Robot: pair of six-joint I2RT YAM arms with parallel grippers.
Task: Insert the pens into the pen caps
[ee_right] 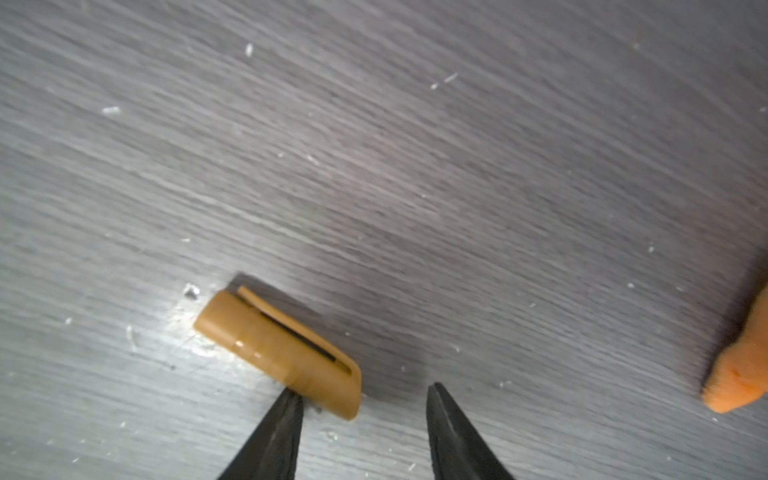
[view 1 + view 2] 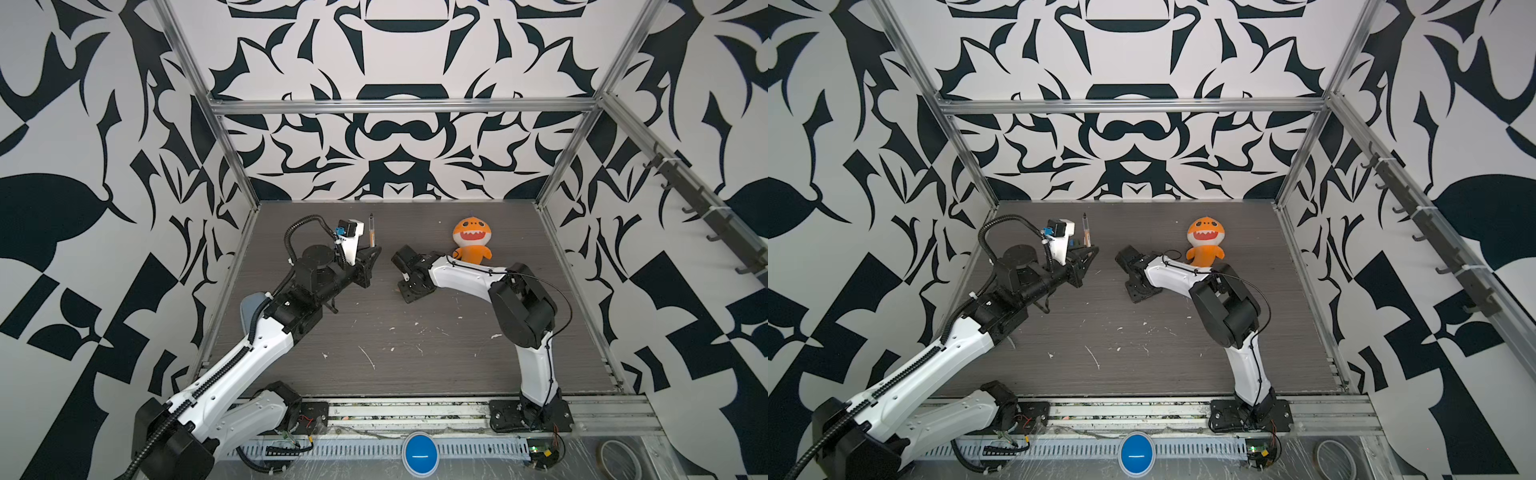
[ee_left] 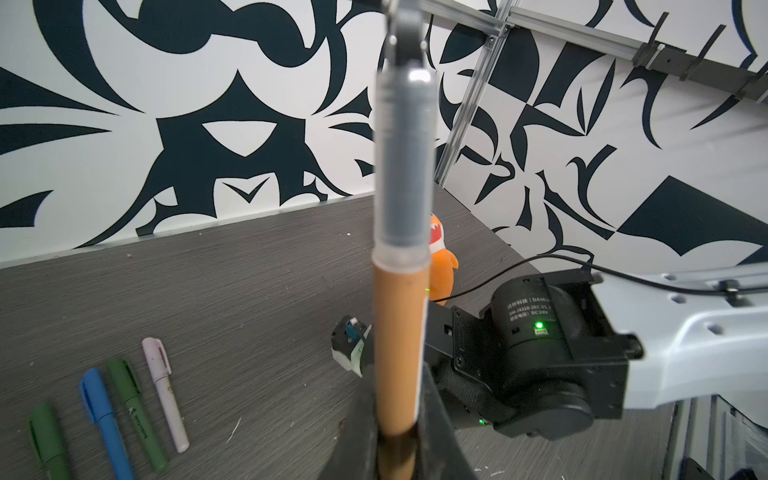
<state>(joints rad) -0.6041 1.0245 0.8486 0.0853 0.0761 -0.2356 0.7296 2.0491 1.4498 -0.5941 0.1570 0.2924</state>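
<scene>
My left gripper (image 3: 397,436) is shut on the lower end of an orange-brown pen (image 3: 401,332), which stands upright with its clear grip section and tip pointing away from the jaws. Both top views show this pen (image 2: 371,232) (image 2: 1086,233) rising from the left gripper (image 2: 373,252) (image 2: 1092,252). A mustard-orange pen cap (image 1: 278,349) lies on the table, clip side up. Over it hangs my right gripper (image 1: 365,399), open; one fingertip (image 1: 291,405) touches the cap's end. In both top views the right gripper (image 2: 405,286) (image 2: 1138,291) points down at the table and hides the cap.
Several capped pens lie side by side in the left wrist view: green (image 3: 48,440), blue (image 3: 104,419), dark green (image 3: 137,411), pale pink (image 3: 164,390). An orange plush shark (image 2: 471,241) (image 2: 1204,241) sits behind the right arm. White flecks dot the dark table (image 2: 415,353).
</scene>
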